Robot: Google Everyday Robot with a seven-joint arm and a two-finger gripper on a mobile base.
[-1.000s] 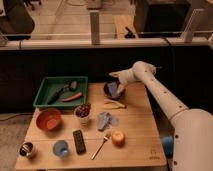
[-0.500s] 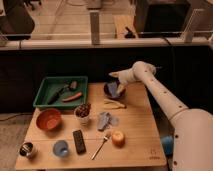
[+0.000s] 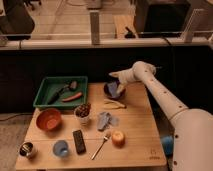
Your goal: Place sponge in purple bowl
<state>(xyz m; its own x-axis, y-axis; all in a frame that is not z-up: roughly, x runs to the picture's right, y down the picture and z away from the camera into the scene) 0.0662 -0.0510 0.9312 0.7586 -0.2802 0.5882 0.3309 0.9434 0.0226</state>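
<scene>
Nothing has visibly moved since the earlier frames: the gripper (image 3: pixel 114 83) remains at the purple bowl (image 3: pixel 120 94) near the far edge of the wooden table (image 3: pixel 140 130), directly above the bowl's interior. A pale blue sponge (image 3: pixel 112 90) lies inside the bowl beneath the gripper; its long axis and heading cannot be made out. The gripper is open and is not clasping the sponge. To the left stands a green tray (image 3: pixel 50 85); nearer the front lie a blue cloth (image 3: pixel 106 120) and a fork (image 3: pixel 100 146).
</scene>
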